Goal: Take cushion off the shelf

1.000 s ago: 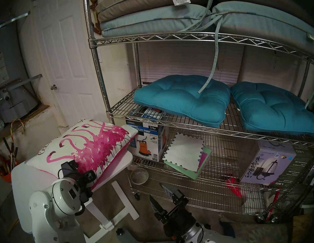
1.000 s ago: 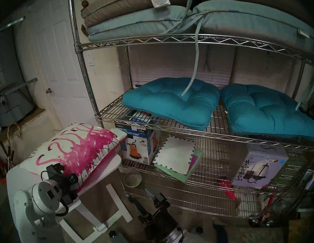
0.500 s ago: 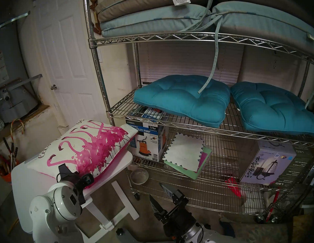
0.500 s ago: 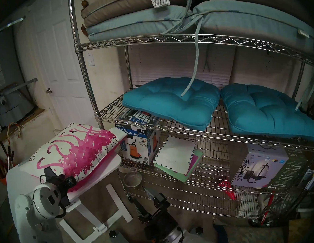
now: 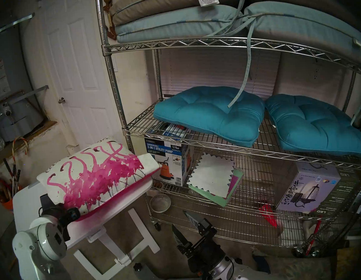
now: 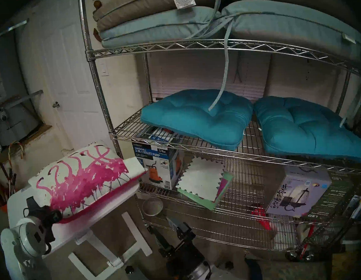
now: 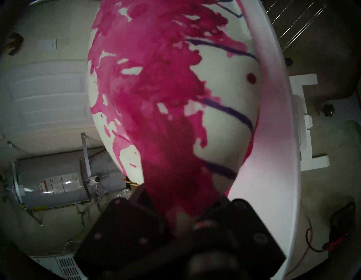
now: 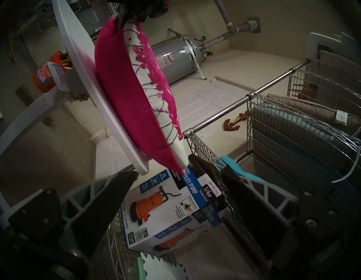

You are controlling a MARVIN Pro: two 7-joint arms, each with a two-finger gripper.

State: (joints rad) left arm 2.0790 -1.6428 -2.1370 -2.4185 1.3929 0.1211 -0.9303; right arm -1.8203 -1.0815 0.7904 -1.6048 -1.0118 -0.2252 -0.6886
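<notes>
The cushion (image 5: 97, 175), white with magenta splatter and a magenta back (image 8: 125, 88), lies on the small white table (image 5: 31, 200), left of the chrome wire shelf (image 5: 211, 42). Its far corner overhangs the table edge toward the shelf. My left gripper (image 5: 62, 207) is shut on the cushion's near corner; the left wrist view (image 7: 181, 205) shows the fabric (image 7: 156, 78) pinched between the jaws. My right gripper (image 5: 186, 225) is open and empty, low in front of the shelf's bottom tiers, and in its own view (image 8: 179, 176) it points at the pump box.
Two teal seat cushions (image 5: 211, 113) (image 5: 313, 126) lie on the middle tier, and pale blue pads (image 5: 179, 24) on the top tier. A pump box (image 5: 168, 160), papers (image 5: 213, 176) and a lamp box (image 5: 307, 190) sit lower. A door (image 5: 76, 69) and a water heater (image 5: 5, 84) stand to the left.
My left arm has pulled back to the left, dragging the cushion across the table away from the shelf; more of the pump box shows. The right arm has not moved.
</notes>
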